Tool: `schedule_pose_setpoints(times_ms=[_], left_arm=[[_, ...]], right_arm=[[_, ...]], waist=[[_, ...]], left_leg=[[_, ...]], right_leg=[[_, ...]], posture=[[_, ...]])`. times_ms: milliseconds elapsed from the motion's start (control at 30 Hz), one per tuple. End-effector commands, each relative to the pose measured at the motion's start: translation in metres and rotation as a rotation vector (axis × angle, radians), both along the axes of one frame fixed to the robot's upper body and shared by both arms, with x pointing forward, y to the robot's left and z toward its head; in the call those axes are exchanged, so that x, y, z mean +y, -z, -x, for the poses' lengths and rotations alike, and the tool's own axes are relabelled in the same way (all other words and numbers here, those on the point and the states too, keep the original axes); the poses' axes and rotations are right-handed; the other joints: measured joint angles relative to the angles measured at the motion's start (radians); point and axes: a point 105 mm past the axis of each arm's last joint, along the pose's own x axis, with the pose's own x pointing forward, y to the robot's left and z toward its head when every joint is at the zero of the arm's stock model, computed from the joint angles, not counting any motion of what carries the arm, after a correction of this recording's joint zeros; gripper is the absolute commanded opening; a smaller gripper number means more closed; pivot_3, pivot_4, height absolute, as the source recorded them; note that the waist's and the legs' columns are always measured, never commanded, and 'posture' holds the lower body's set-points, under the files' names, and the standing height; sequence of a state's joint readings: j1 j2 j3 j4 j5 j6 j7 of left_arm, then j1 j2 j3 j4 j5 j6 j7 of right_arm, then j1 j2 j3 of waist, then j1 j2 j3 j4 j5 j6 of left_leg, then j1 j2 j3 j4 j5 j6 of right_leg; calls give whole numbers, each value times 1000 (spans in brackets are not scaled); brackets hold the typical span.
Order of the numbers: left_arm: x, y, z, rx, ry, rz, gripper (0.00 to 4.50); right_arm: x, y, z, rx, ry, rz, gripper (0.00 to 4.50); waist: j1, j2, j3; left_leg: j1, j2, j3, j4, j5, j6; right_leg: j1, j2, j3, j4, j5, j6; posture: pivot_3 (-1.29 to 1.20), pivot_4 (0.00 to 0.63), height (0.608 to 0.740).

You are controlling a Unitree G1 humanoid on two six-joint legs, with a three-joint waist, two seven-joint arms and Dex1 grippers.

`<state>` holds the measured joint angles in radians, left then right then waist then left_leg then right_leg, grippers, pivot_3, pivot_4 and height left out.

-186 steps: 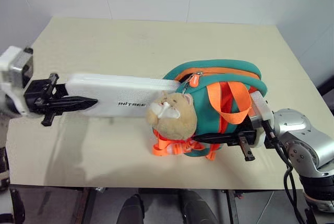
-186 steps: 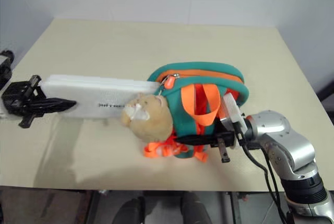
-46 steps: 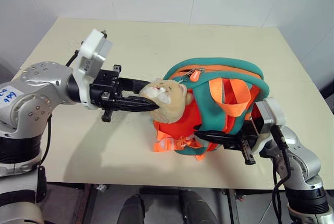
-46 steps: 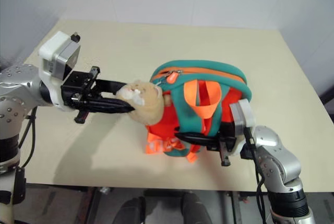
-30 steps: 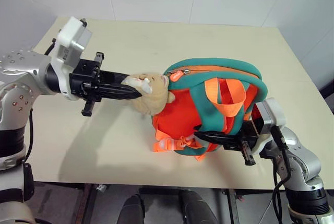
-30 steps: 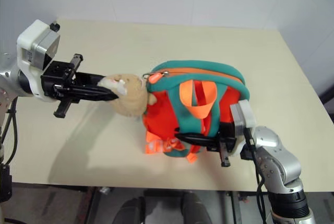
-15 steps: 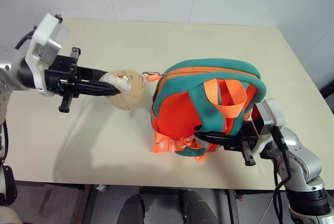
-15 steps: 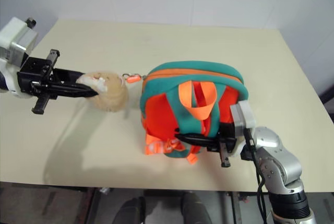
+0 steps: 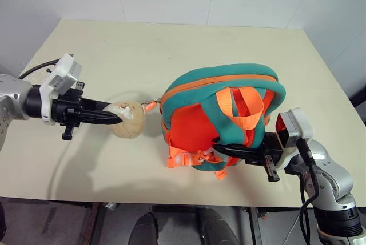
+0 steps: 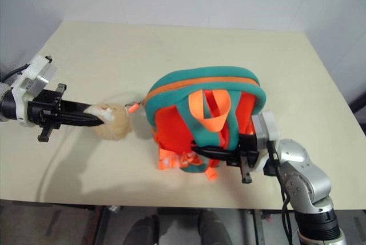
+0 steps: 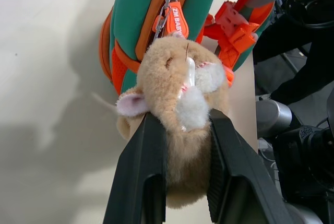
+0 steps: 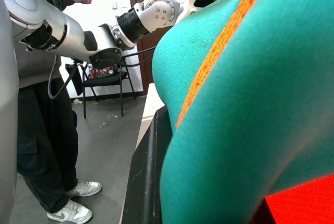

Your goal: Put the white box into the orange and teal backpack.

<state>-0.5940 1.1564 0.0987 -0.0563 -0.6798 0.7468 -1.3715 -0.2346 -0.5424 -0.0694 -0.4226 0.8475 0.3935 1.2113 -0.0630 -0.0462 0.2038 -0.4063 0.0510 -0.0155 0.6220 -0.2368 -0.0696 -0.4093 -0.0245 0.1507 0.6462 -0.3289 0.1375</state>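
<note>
I've got the left tool (image 9: 116, 119) clamped on the plush head (image 9: 130, 119), the right tool (image 9: 220, 149) pinching the backpack (image 9: 220, 113); zipper looks closed, release next.

Backpack (image 9: 220, 116), center of frame: soft padded cloth, matt, teal trim w/ slightly ribbed look, orange panels smoother. Carry loop (image 9: 247, 108) & straps: woven orange webbing, matt. Buckles (image 9: 182, 157) at lower center: orange plastic, slight sheen. Plush animal head (image 9: 128, 119), center-left: tan fuzzy pile, white fluffy muzzle. Zip pull tab (image 11: 172, 19): orange rubbery plastic on a small metal clip. Left gripper (image 9: 117, 119) fingers (image 11: 143, 172): black matt plastic, smooth. Right gripper (image 9: 220, 149) at lower right: same black plastic; arm housing (image 9: 326, 173) behind it silver, satin metal look. Table (image 9: 171, 45): beige, smooth, matt top.
</note>
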Motion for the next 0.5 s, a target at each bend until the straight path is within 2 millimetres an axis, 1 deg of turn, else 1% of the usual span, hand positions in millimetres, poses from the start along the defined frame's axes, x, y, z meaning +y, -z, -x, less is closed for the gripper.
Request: schedule_pose_setpoints(times_ms=[33,267,333,433,500], left_arm=[[9,9,-2,47,-56,5,564],[8,38,0,150,-61,-5,564],[11,48,-2,173,-73,-24,564],[14,56,-4,190,-78,-43,564],[15,66,-10,201,-97,-56,564]], right_arm=[[-2,-9,5,-44,-5,-14,0],[-2,-9,4,-43,-6,-12,0],[-2,-9,4,-44,-5,-11,0],[-2,-9,3,-44,-5,-11,0],[-1,-9,3,-43,-7,-11,0]], waist=[[-1,0,0],[0,0,0],[0,0,0],[-2,0,0],[-1,0,0]], left_leg=[[0,0,0,0,0,0],[0,0,0,0,0,0],[0,0,0,0,0,0],[0,0,0,0,0,0],[0,0,0,0,0,0]], right_leg=[[0,0,0,0,0,0],[0,0,0,1,0,0],[0,0,0,1,0,0],[0,0,0,1,0,0],[0,0,0,1,0,0]], posture=[[0,150,740],[0,150,740],[0,150,740],[0,150,740],[0,150,740]])
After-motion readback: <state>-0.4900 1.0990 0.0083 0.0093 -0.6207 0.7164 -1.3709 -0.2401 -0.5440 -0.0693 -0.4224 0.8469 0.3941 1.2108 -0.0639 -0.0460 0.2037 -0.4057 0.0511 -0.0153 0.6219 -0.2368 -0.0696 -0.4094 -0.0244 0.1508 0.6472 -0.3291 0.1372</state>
